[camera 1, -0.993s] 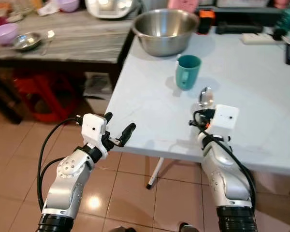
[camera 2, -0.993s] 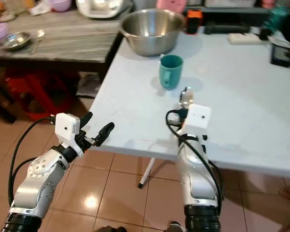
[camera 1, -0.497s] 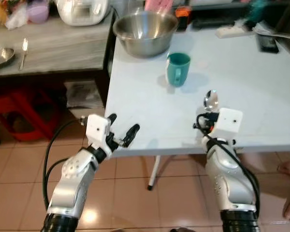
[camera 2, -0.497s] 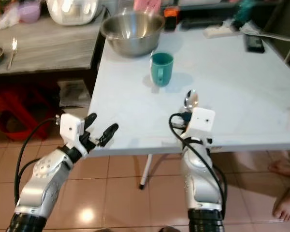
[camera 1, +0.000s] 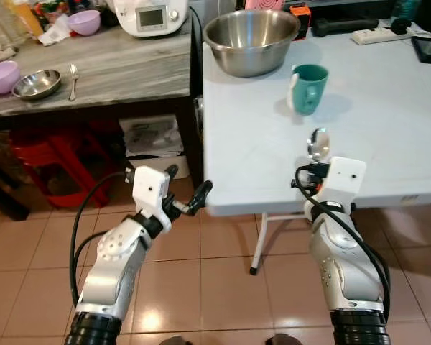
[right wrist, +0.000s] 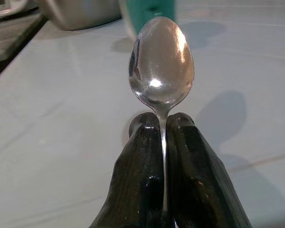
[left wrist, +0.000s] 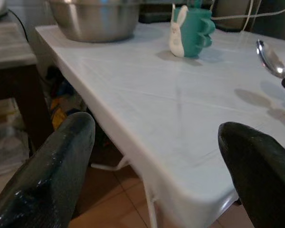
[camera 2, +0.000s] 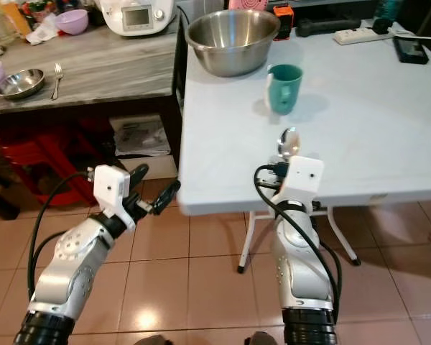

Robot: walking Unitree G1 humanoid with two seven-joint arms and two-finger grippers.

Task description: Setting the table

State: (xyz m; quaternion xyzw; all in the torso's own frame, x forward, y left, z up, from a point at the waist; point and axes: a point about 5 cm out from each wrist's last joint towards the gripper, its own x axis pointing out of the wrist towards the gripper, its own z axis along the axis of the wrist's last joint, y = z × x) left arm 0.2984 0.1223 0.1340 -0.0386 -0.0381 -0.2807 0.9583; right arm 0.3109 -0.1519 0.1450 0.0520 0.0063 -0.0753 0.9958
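Spoon [right wrist: 161, 61]: light, stiff, slippery steel; right gripper [right wrist: 164, 124] pinches its thin handle near the mug [camera 1: 307, 88]; left gripper [camera 1: 187, 190] spread empty.

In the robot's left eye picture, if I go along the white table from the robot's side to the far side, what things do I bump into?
spoon held in the right gripper → teal mug → steel mixing bowl
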